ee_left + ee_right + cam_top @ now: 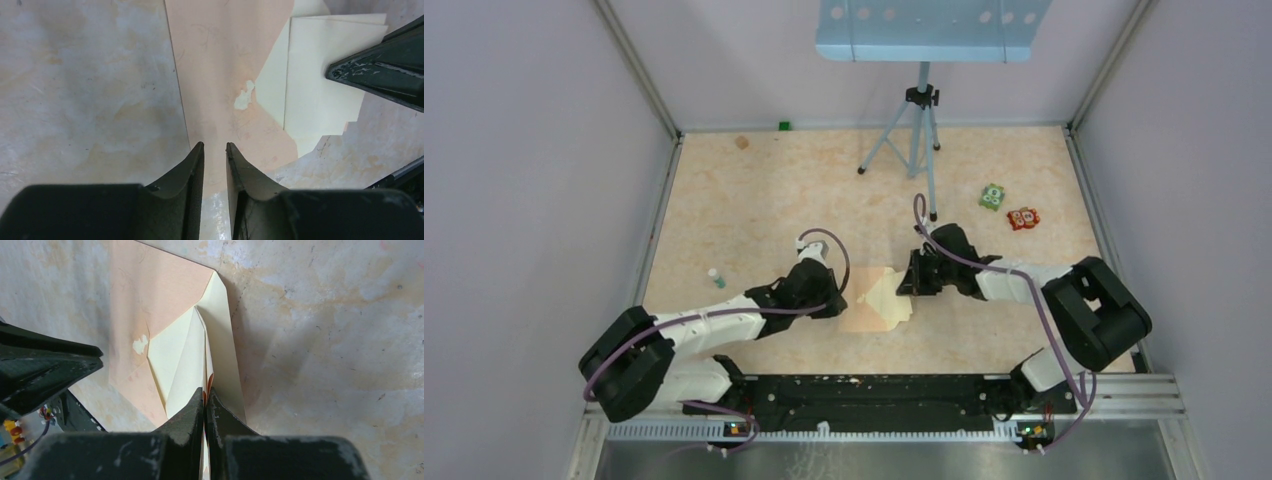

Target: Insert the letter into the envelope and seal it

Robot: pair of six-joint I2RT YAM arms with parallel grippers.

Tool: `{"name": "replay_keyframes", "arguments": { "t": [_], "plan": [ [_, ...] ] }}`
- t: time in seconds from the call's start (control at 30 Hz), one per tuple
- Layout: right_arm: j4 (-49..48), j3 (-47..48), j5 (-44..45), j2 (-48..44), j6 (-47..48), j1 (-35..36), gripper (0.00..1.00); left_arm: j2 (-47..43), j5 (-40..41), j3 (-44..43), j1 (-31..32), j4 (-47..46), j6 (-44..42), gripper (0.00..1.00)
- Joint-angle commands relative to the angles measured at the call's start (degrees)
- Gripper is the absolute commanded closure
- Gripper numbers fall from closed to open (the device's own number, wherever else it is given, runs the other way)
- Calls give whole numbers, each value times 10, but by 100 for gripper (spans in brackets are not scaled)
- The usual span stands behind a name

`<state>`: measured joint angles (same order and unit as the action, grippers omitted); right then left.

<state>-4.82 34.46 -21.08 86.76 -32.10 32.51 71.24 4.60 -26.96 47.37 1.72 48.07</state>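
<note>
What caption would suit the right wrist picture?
Right pincer pinches the cream letter lying partly over the tan envelope.
</note>
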Motion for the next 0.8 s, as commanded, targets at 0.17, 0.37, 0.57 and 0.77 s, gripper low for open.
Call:
{"name": "replay_keyframes", "arguments": {
  "t": [0.17,0.37,0.57,0.77],
  "plan": [
    [33,41,-2,18,21,3,100,34,14,-43,2,5,-73,74],
    [40,43,-10,26,22,3,100,49,18,-35,10,-7,-65,80],
    [38,51,-32,39,21,3,100,76,16,-27,15,-13,-52,91],
    [39,63,-46,47,19,3,100,84,16,-20,21,-34,-42,96]
  ]
}}
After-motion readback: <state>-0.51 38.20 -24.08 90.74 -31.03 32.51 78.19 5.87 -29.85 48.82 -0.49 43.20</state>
